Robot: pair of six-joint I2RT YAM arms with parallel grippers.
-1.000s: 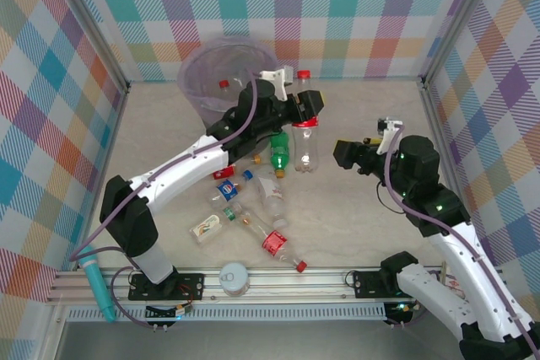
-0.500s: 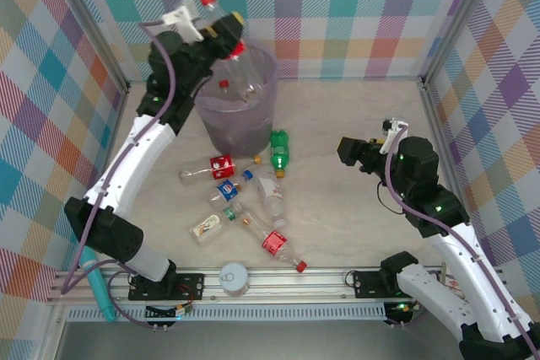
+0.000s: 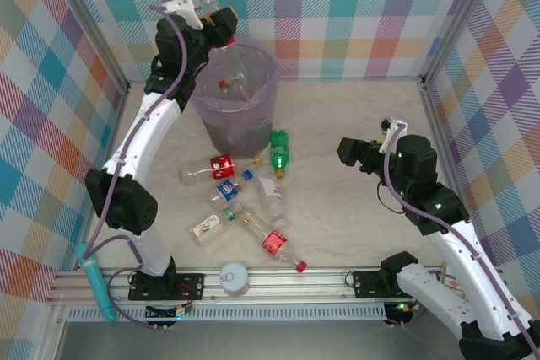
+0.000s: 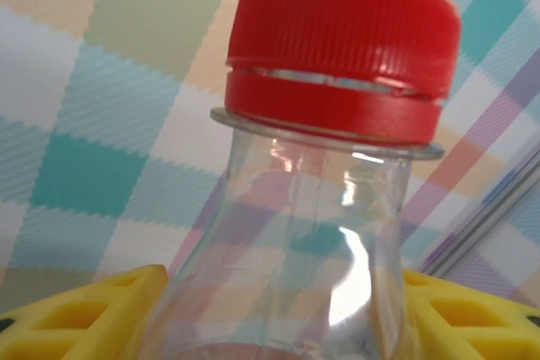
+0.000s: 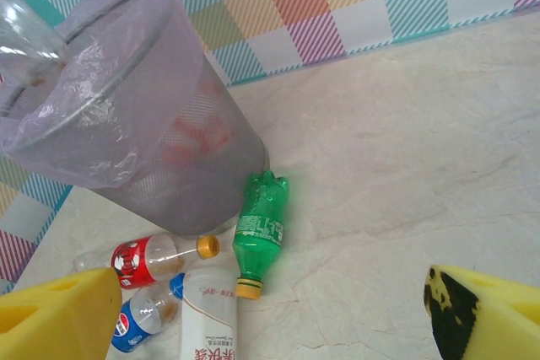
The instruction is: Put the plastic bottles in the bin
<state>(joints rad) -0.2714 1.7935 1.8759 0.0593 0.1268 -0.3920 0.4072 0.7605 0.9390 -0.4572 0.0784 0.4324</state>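
Note:
My left gripper (image 3: 219, 23) is raised high over the far left rim of the bin (image 3: 253, 115) and is shut on a clear plastic bottle (image 3: 211, 4) with a red cap. In the left wrist view this bottle (image 4: 312, 208) stands between the yellow fingers (image 4: 84, 318). Another bottle (image 3: 226, 84) lies inside the bin. Several bottles lie on the table in front of the bin: a green one (image 3: 279, 152), a red-labelled one (image 3: 221, 166) and a blue-labelled one (image 3: 226, 189). My right gripper (image 3: 346, 151) hovers open to the right of the green bottle (image 5: 261, 229), holding nothing.
A white round canister (image 3: 234, 276) with a grey lid stands at the near edge by the rail. A teal tool (image 3: 97, 288) lies at the near left corner. Checked walls enclose the table, and bare tabletop (image 3: 354, 107) lies right of the bin.
The left arm has lifted the red-capped bottle from the middle of the table up and left to above the bin's rim. The right arm has stayed nearly still.

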